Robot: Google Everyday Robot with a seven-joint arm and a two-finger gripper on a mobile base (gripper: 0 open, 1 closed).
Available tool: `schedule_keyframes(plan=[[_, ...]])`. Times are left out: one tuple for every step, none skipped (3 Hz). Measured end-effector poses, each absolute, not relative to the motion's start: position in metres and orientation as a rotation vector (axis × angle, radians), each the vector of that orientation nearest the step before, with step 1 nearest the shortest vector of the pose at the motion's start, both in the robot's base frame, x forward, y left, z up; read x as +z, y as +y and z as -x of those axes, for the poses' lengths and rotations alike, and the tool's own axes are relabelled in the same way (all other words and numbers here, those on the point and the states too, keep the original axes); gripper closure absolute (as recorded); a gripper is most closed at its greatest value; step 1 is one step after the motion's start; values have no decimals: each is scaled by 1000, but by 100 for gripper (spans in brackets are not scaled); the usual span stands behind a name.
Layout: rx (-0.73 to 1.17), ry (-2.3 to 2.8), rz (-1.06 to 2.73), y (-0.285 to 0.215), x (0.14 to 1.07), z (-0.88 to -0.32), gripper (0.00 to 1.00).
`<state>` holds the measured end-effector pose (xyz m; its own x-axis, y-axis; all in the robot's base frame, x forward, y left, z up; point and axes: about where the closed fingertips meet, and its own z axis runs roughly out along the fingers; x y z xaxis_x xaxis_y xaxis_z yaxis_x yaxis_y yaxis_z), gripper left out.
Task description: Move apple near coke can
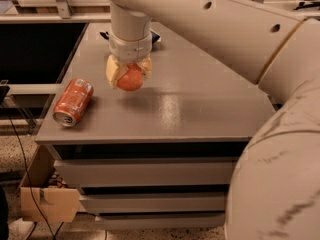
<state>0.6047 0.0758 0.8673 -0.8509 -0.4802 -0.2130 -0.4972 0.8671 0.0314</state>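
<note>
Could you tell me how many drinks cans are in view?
1. The coke can lies on its side near the table's left front corner, left of the gripper around the apple. The arm may hide others.

There is one camera only. It sits high in front of the bench [200,109], close to the robot's arm [215,29], which fills the top and right of the view. It looks down and forward, over the front edge toward the back edge. The gripper [129,78], opening around the apple [130,83], hangs above the bench's left half.
</note>
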Motion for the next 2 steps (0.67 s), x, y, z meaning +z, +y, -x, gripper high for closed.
schedule_keyframes(plan=[[153,2853,763,83,864,-602,36],[190,2863,769,86,863,-602,13]])
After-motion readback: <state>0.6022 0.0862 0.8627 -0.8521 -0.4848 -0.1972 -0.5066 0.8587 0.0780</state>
